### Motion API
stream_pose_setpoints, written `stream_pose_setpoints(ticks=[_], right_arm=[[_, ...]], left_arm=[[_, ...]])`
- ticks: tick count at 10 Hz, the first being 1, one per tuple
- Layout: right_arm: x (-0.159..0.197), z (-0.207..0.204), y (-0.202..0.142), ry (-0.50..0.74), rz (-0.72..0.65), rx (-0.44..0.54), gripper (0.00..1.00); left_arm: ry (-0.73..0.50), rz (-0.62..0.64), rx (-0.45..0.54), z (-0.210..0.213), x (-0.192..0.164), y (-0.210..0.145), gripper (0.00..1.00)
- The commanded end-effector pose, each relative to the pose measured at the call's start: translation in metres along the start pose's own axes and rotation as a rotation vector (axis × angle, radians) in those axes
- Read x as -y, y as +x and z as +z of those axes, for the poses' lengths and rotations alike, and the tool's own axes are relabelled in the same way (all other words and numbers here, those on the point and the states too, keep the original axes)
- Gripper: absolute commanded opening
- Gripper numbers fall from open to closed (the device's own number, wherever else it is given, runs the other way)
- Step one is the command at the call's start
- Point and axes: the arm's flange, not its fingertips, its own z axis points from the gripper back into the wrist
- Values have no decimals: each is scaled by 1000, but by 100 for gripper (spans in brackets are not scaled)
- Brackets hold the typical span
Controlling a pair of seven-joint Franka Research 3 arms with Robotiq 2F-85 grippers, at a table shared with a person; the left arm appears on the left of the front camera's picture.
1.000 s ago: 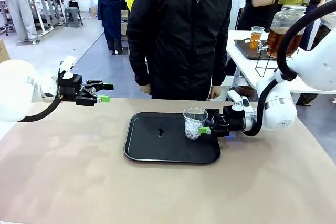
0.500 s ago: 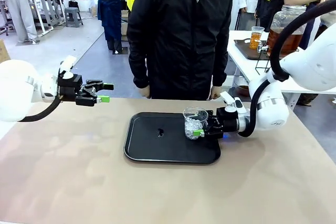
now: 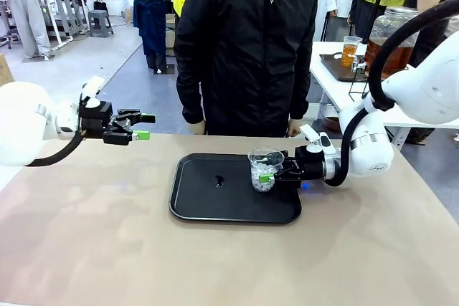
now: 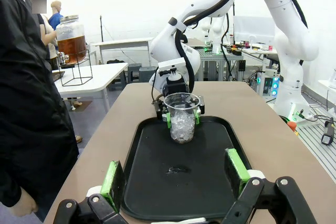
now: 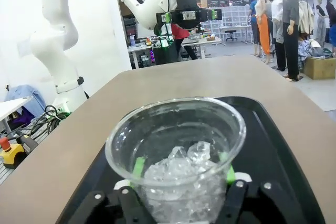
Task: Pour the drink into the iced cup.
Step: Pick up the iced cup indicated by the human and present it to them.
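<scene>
The iced cup (image 3: 266,170) is clasped by the closed right gripper (image 3: 271,175) on the black tray (image 3: 215,206), centre right of the front view, probably for carrying to the drink (image 3: 399,49), which is stored in the jar dispenser (image 3: 393,19) at upper right. The left gripper (image 3: 145,126), upper left, is held wide and empty, clear of the work.

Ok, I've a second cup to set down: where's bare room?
The rectangular black tray is bare on its left half, apart from a small dark spot. The tan table is bare between tray and near edge, and left of the tray. Crowded: the tray's right end, where the right hand grips the clear plastic cup of ice.
</scene>
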Motion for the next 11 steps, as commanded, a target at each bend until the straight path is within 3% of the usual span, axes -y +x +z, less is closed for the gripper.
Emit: stream_pose_setpoints(ticks=[1,3,5,9,11], right_arm=[[0,-1,10,-15,8,30,65],[-4,2,27,-19,25,49,65],[-7,7,69,-18,69,54,65],[10,12,144,14,23,36,65],[19,13,163,24,-11,38,65]], left_arm=[[10,-3,6,-2,0,3,100],[10,-3,6,-2,0,3,100],[10,-3,6,-2,0,3,100],[10,-3,6,-2,0,3,100],[10,-3,6,-2,0,3,100]])
